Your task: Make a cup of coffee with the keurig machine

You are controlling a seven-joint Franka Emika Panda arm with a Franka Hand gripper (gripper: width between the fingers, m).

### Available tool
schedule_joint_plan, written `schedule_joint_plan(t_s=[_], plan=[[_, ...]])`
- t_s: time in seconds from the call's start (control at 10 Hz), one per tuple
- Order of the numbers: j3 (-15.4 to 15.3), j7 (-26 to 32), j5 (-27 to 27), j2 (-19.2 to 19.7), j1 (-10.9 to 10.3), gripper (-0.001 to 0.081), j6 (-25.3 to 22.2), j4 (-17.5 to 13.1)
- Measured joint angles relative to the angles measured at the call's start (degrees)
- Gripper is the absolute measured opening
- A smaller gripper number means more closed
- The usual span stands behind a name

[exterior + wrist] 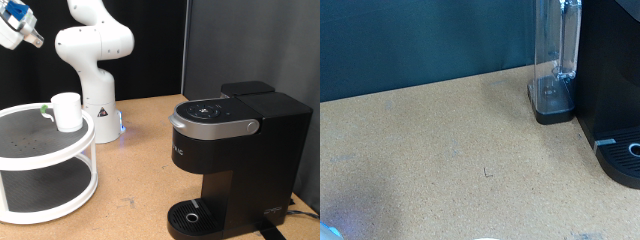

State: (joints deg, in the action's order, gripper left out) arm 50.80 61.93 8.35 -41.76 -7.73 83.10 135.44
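Observation:
The cup [67, 110], a small white mug, stands upright on the top tier of a white round two-tier shelf [20, 150] at the exterior view's left. A small green tab is on its handle. The keurig machine [235, 165] is black with a grey-silver lid handle [215, 123], its lid down, and a round drip tray [192, 215] with nothing on it. My gripper [22, 32] is high at the exterior view's top left, above the shelf and apart from everything, with nothing seen in it. The wrist view shows the machine's clear water tank [557, 60] and drip tray edge [625, 155], no fingers.
The arm's white base [95, 105] stands behind the shelf with a blue light at its foot. The brown tabletop [140, 170] lies between shelf and machine. A dark curtain forms the backdrop. A cable lies by the machine at the exterior view's bottom right.

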Motion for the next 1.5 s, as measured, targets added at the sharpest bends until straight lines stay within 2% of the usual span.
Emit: schedule_joint_plan(t_s=[0.3, 0.6, 1.0, 1.3, 1.4, 1.5], plan=[[1.98, 2.86, -0.09, 0.02, -0.44, 0.0000, 0.95, 1.84], [2.31, 3.43, -0.16, 0.04, -0.27, 0.0000, 5.76, 4.49], [3.39, 4.24, -2.84, 0.11, -0.27, 0.0000, 9.40, 7.27], [4.18, 5.37, -5.39, 0.11, -0.25, 0.0000, 15.52, 9.77], [4.42, 5.67, -6.38, 0.12, -0.25, 0.0112, 16.90, 10.52], [4.72, 6.12, -7.13, 0.12, -0.25, 0.0112, 17.71, 11.13]])
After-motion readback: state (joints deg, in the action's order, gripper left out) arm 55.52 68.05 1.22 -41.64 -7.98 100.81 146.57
